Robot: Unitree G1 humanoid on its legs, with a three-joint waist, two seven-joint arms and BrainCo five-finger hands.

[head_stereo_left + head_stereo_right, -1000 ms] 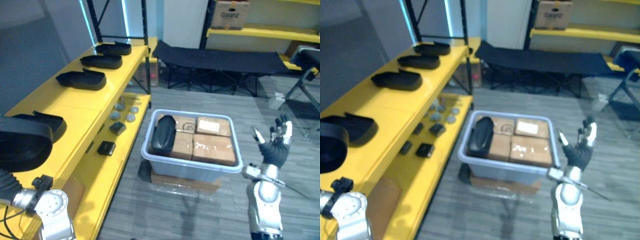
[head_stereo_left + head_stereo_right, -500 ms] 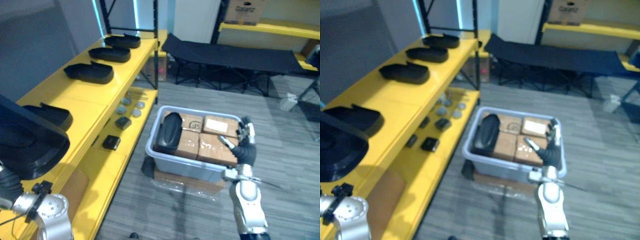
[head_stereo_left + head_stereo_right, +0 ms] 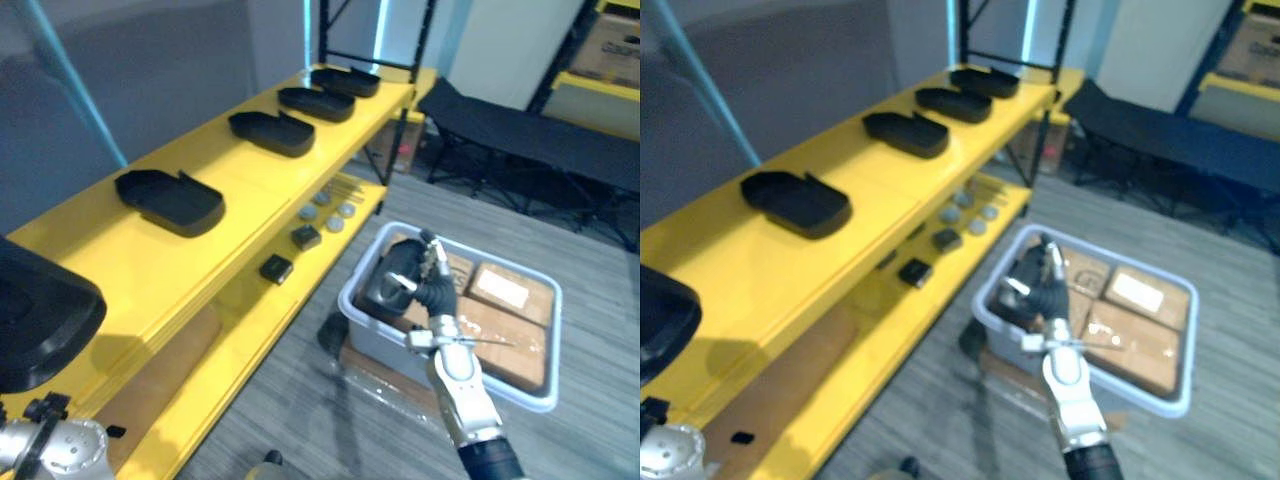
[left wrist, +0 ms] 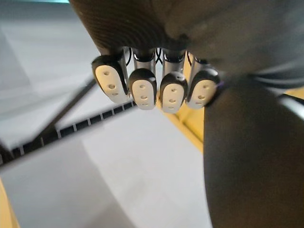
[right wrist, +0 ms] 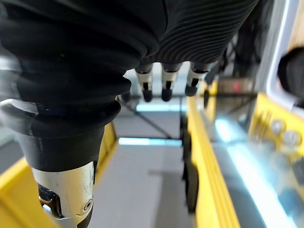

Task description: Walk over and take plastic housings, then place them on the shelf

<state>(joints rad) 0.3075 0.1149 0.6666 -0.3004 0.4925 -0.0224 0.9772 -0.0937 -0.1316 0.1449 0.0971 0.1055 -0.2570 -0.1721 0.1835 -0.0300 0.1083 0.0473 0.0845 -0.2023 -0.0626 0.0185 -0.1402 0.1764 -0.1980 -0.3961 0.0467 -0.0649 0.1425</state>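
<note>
Left eye view: yellow shelf (image 3: pixel 150 270) runs along the robot's left. Four black shelf housings (image 3: pixel 270 132) sit in a row on its top level, spaced apart, open side up. A big black held housing (image 3: pixel 40 325) shows at the lower left edge, close to the camera and above the left arm. The lower level carries small black parts (image 3: pixel 275 268) and grey discs (image 3: pixel 330 210). A grey bin (image 3: pixel 375 340) stands on a cardboard box on the floor beside the shelf. It holds cardboard boxes (image 3: pixel 505 290) and one black bin housing (image 3: pixel 383 280) at its shelf-side end. The right hand (image 3: pixel 430 285) is raised over the bin, in front of the bin housing, fingers straight and spread, holding nothing. Whether it touches the bin housing cannot be told. A black cot (image 3: pixel 520 140) stands behind the bin.

Right eye view: same layout. The right hand overlaps the bin housing's near end, and the held housing is cut off at the left edge.

Left wrist view: left hand (image 4: pixel 142 88) has its fingers curled, pale pads facing the camera. The dark smooth held housing lies against them on one side, so the hand grips it.

Right wrist view: right-hand fingers (image 5: pixel 164 85) point straight out from the ribbed cover, relaxed, nothing between them. The yellow shelf edge lies past them.
</note>
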